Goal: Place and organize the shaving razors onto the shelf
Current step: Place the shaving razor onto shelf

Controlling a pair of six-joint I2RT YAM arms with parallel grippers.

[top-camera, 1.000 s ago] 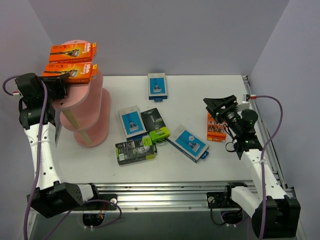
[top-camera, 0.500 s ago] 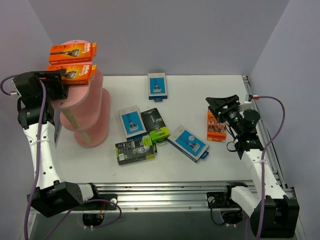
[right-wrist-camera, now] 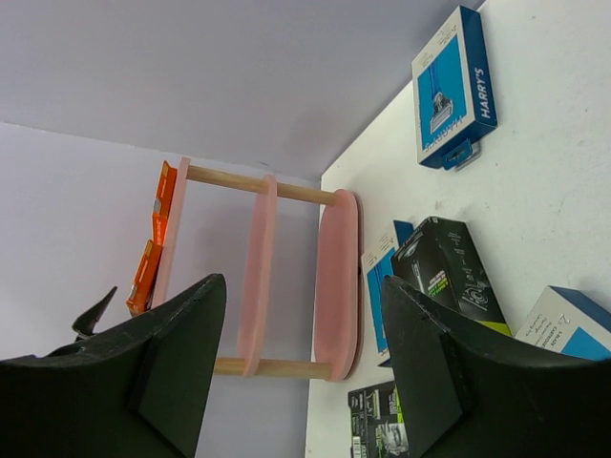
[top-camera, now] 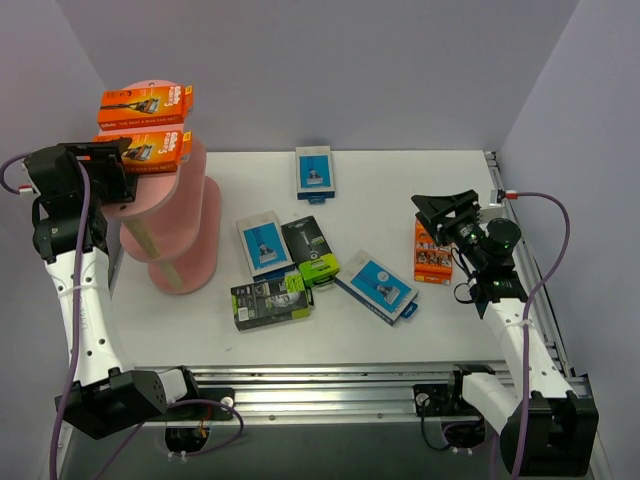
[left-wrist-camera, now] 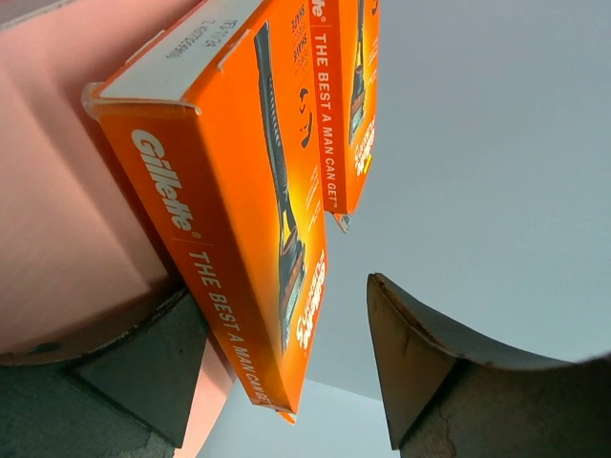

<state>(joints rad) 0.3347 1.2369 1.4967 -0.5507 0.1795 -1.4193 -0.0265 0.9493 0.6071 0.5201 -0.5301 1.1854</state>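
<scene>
Setting: robotics lab test cell. White table (top-camera: 400,180) boxed in by plain grey-lilac walls (top-camera: 350,70) at left, far and right. Aluminium rail (top-camera: 330,383) along the near edge; left arm (top-camera: 85,310) and right arm (top-camera: 525,345) mounted there, purple cables (top-camera: 563,225) looping loose.

2 white arms (top-camera: 85,310) (top-camera: 525,350), black joints (top-camera: 110,395), black end effectors (top-camera: 118,168) (top-camera: 442,208), purple cables (top-camera: 560,235)

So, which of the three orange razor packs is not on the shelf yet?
The orange pack on the table, just beside the right pincer. The other two orange packs rest on the top board of the pink shelf.
</scene>
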